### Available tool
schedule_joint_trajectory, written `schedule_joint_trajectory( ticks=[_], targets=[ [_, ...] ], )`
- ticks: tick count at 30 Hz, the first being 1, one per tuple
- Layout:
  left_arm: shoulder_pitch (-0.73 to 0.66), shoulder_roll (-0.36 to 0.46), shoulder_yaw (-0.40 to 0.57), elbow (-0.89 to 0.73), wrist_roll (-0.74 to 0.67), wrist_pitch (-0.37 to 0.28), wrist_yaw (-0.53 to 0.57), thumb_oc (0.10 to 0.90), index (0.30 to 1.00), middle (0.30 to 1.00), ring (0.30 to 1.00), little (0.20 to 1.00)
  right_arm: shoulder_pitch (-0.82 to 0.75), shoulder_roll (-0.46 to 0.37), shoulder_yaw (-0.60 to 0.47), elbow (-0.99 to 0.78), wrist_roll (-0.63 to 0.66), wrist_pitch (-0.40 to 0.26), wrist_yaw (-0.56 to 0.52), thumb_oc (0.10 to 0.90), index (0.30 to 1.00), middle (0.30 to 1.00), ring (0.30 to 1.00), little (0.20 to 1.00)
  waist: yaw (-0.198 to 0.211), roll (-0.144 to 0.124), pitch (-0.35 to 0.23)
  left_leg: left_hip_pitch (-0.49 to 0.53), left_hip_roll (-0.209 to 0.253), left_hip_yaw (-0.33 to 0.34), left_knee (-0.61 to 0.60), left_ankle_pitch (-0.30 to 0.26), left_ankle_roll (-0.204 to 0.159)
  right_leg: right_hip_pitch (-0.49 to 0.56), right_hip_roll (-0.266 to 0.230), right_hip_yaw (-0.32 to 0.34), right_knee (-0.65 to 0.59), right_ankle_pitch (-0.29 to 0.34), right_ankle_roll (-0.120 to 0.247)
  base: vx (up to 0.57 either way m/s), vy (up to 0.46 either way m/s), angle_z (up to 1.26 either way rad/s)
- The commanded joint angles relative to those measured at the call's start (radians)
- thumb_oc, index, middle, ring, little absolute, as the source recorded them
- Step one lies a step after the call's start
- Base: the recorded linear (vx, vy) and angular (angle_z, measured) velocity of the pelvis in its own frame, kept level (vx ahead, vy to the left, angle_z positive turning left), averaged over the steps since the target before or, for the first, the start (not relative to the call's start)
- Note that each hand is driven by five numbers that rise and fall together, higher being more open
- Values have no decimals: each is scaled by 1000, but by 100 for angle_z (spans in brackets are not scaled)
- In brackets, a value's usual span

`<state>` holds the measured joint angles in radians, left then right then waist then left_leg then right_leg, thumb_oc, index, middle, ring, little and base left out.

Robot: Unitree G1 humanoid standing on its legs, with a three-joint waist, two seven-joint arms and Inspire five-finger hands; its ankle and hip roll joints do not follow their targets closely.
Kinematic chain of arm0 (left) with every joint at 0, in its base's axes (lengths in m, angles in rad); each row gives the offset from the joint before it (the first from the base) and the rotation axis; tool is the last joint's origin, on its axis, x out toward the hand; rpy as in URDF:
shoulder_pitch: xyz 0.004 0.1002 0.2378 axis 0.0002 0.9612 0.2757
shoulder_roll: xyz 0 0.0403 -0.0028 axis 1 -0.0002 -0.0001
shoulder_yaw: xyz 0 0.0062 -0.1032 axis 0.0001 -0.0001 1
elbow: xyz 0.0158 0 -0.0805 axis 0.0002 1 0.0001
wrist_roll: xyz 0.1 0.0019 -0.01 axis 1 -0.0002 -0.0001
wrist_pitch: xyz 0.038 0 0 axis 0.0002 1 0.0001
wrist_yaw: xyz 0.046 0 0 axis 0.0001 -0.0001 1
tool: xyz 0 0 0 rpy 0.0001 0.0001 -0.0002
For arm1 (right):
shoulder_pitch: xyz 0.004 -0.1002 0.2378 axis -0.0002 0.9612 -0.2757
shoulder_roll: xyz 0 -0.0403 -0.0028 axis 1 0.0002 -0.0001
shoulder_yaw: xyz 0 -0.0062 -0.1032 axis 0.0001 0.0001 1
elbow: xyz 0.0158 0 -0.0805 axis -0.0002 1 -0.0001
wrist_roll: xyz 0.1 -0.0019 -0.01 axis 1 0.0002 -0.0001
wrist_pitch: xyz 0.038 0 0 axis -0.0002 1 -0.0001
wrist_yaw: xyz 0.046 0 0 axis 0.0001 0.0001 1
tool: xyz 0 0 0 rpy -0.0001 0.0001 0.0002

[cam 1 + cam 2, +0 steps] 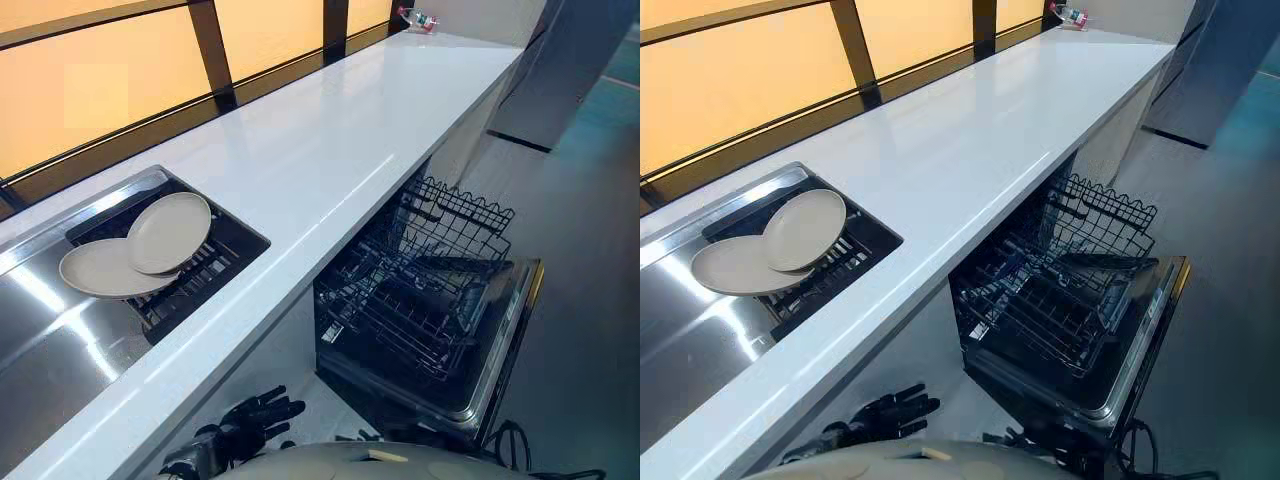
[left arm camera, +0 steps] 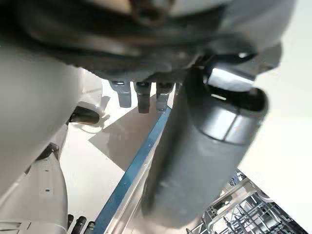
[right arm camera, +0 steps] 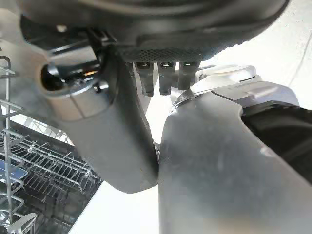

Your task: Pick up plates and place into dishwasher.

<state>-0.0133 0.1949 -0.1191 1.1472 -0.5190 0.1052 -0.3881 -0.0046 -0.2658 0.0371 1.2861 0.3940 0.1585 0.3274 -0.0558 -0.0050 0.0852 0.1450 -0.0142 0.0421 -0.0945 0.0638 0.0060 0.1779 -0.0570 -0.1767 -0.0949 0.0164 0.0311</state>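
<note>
Two beige plates lie in a black rack set in the steel sink at the left of the counter. The upper plate overlaps the lower plate. The dishwasher stands open under the counter, its wire rack pulled out over the lowered door. My left hand hangs low in front of the counter, well below the plates, fingers straight and holding nothing. My right hand is down beside the dishwasher rack, its fingers relaxed and bare.
A long white countertop runs from the sink to the far right, backed by an orange-lit window with dark frames. A small object sits at its far end. A tall grey cabinet stands beyond, with open floor right of the dishwasher.
</note>
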Motion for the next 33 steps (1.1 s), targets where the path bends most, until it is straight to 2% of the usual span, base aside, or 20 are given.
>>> schedule_joint_trajectory(
  ticks=[1, 10, 14, 18, 19, 21, 23, 26, 29, 33],
  targets=[
    [-29, 11, 17, 41, -8, -47, 3, 800, 900, 900, 900, 900, -33, 5, 24, 55, 8, 10, 19, 800, 900, 900, 900, 900, 44, 41, 42, 20, -51, 46, 26, -137, 14, -40, 46, -32, 99, -111, 20, 267, -319, 52],
    [-32, 9, 29, 31, -81, -19, -49, 800, 900, 900, 900, 900, -34, 3, 20, 53, 1, 13, 24, 800, 900, 900, 900, 900, 43, 42, 42, 19, -51, 47, 23, -136, 13, -43, 46, -30, 98, -110, 21, 0, 0, 0],
    [-33, 5, 38, -1, -149, 12, -132, 800, 900, 900, 900, 900, -38, 1, 19, 49, 1, 19, 24, 800, 900, 900, 900, 900, 44, 43, 44, 16, -51, 47, 23, -135, 11, -46, 44, -29, 100, -109, 23, 0, 0, 0],
    [-34, 3, 14, -81, -121, 107, -369, 800, 900, 900, 900, 900, -45, -4, 15, 48, -3, 23, 27, 800, 900, 900, 900, 900, 48, 46, 47, 14, -50, 44, 20, -135, 9, -51, 44, -28, 103, -107, 25, 0, 0, 0],
    [-33, 5, 0, -109, -92, 116, -447, 800, 900, 900, 900, 900, -47, -7, 14, 47, -7, 24, 29, 800, 900, 900, 900, 900, 48, 48, 49, 13, -49, 44, 19, -134, 9, -53, 44, -27, 104, -105, 26, 0, 0, 0],
    [-33, 7, -18, -149, -67, 134, -533, 800, 900, 900, 900, 900, -48, -9, 14, 44, -11, 27, 30, 800, 900, 900, 900, 900, 49, 51, 50, 12, -48, 43, 17, -133, 9, -56, 44, -25, 104, -103, 28, 0, 0, 0],
    [-38, 4, -40, -225, -119, 165, -643, 800, 900, 900, 900, 900, -53, -16, 10, 42, -26, 29, 37, 800, 900, 900, 900, 900, 50, 56, 52, 12, -46, 41, 12, -132, 11, -61, 44, -19, 105, -99, 32, 0, 0, 0],
    [-53, -28, -19, -358, -199, 245, -832, 800, 900, 900, 900, 900, -59, -21, -3, 57, -43, 22, 54, 800, 900, 900, 900, 900, 55, 54, 52, 12, -46, 34, 7, -137, 14, -65, 44, -11, 103, -96, 36, 0, 0, 0],
    [-56, -67, -21, -493, -236, 291, -960, 800, 900, 900, 900, 900, -61, -15, -19, 77, -55, 8, 65, 800, 900, 900, 900, 900, 63, 47, 52, 12, -44, 28, 7, -143, 15, -66, 45, -6, 103, -95, 37, 0, -27, -1],
    [-67, -94, -112, -694, -292, 282, -1039, 800, 900, 900, 900, 900, -66, -1, -18, 99, -56, -10, 68, 800, 900, 900, 900, 900, 63, 37, 57, 14, -40, 24, 7, -150, 16, -65, 48, 1, 103, -92, 37, -1, -30, 0]
  ],
)
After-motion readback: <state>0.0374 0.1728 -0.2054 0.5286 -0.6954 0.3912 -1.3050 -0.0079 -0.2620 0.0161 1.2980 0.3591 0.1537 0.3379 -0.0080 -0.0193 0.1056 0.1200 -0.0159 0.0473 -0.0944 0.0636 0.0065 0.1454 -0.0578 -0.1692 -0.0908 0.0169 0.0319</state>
